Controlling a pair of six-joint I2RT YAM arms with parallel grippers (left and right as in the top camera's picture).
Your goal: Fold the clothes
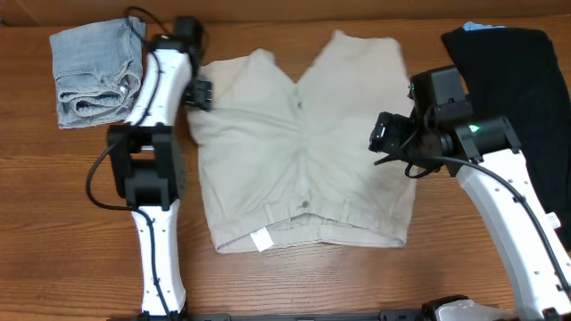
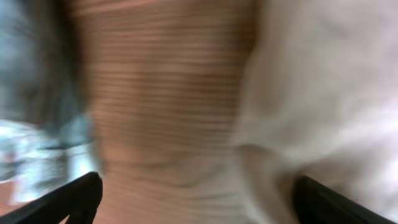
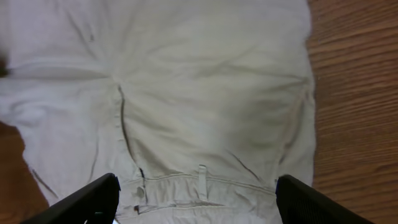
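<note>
The light beige shorts lie spread flat on the table, waistband toward the front edge with a white label. My left gripper is open and empty at the shorts' upper left edge; its wrist view is blurred, showing wood and beige cloth between the fingers. My right gripper is open and empty over the shorts' right side; its fingers frame the waistband and a belt loop. Folded blue denim shorts lie at the back left. A black garment lies at the back right.
The wooden table shows bare wood at the front left and along the front edge. The left arm reaches in from the front edge, just left of the beige shorts. The right arm runs along the right side.
</note>
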